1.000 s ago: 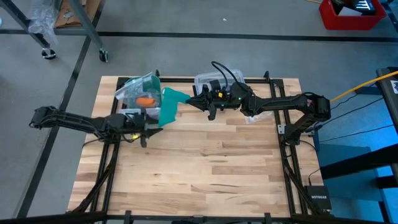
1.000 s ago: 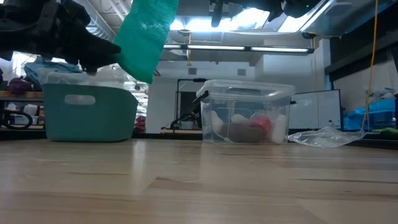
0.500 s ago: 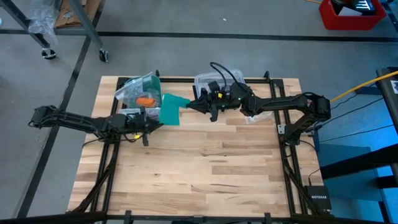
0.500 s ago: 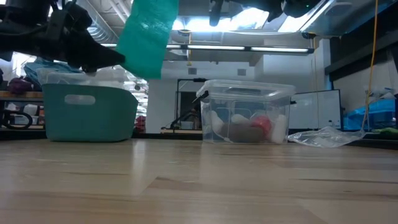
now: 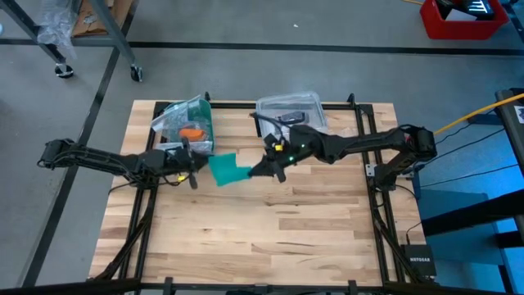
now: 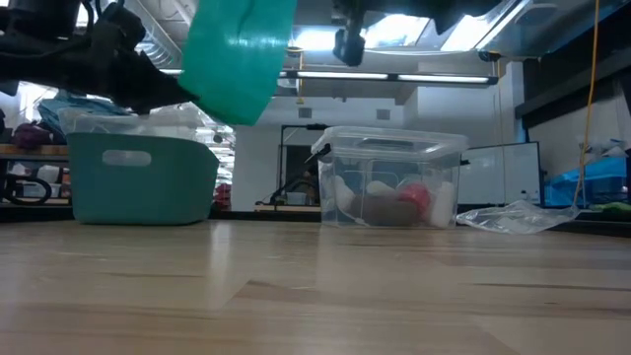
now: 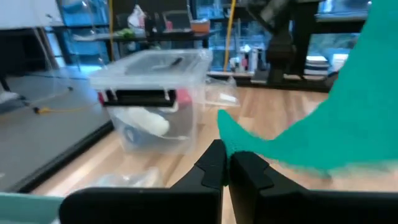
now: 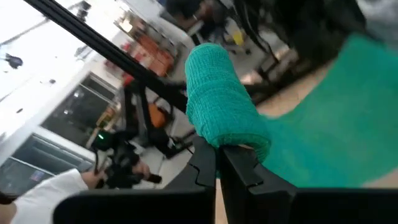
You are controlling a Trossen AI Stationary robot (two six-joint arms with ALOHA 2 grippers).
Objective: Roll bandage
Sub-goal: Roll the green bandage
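Setting: wooden bench (image 5: 270, 221) inside a dark frame, open workshop floor around it; shelving and ceiling lights show beyond the bench in the low view.
Left hand (image 5: 199, 162): clenched on one end of the bandage (image 5: 228, 170); in its wrist view the two fingers (image 7: 214, 167) meet on the teal edge, with the fabric spreading away above them.
Right hand (image 5: 264, 170): clenched on the other end, where the fabric is wound into a tight roll sitting just above its fingers (image 8: 206, 163).
Bandage position: stretched between the two hands, clear of the bench top, over its rear-centre part.
Why held so (judgement): the left hand anchors the free tail and keeps the strip taut, so the right hand can turn its end and wind layers evenly.
Progress (judgement): a short roll formed, a broad flat length left to wind.
Nearby: clear lidded box (image 5: 288, 107) behind the right arm; second clear container with an orange item (image 5: 190, 131) behind the left hand; the first well apart from the bandage, the second right next to it.
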